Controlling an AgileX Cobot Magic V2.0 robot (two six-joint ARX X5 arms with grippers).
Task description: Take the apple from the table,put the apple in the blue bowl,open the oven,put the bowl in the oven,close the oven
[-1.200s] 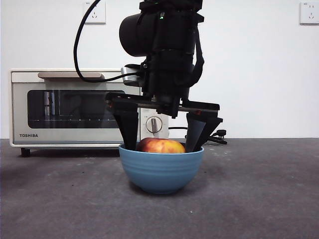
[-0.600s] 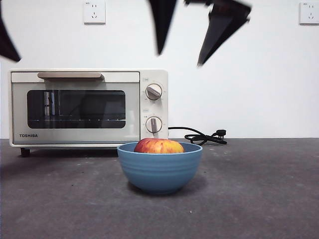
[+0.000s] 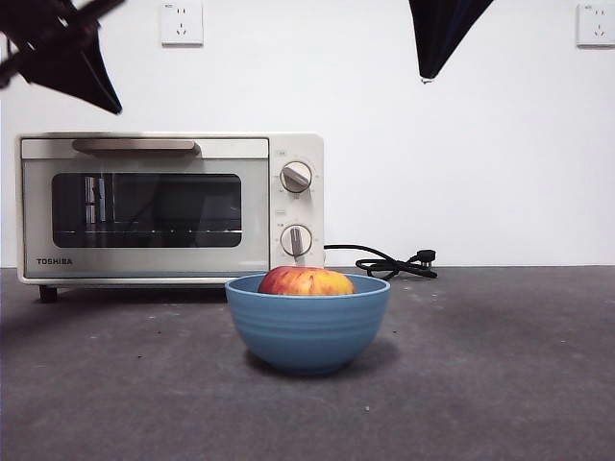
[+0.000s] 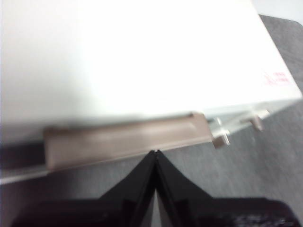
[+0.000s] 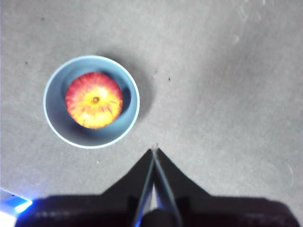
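Sitting inside the blue bowl (image 3: 307, 327) is the apple (image 3: 307, 281); both grippers have jaws pressed together.

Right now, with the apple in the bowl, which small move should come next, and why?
Probably lower the left claw onto the oven handle. The apple sits in the blue bowl, the door is shut, and that claw hovers closed just above the handle.

Two white wall sockets (image 3: 183, 23) sit high on the white wall (image 3: 500, 163).

A bare test room: white wall (image 3: 480, 173), sockets (image 3: 182, 23), grey table (image 3: 500, 384).
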